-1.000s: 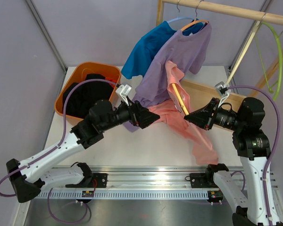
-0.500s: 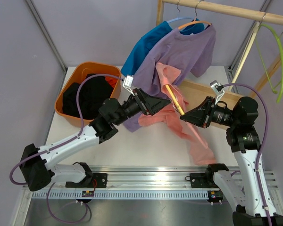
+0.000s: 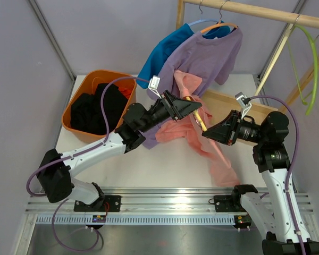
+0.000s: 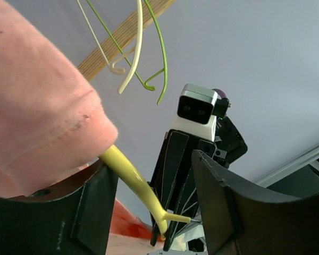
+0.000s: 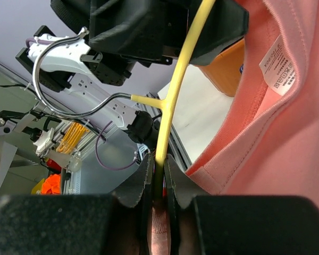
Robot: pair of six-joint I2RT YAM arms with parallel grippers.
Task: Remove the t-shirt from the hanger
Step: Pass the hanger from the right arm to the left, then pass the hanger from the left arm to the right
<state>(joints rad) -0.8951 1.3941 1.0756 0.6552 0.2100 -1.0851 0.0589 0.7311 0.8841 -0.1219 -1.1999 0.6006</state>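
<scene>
Right wrist: your right jaws clamp the yellow hanger [image 5: 170, 95].
Left jaws gape around it, empty; tug the pink t-shirt [image 4: 32, 106] hard and the hanger may twist free.

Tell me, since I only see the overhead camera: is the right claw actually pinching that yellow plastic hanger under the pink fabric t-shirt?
Observer: Yes. The right wrist camera shows the right gripper shut on the yellow plastic hanger, close to where its metal hook joins.
Operator: And the left claw?
Observer: The left wrist camera shows the left gripper open, with the hanger's bar passing between its fingers unclamped.
Operator: Is the shirt off?
Observer: No. In that same view the pink fabric t-shirt sheathes the bar right up to the gripper's finger.
</scene>
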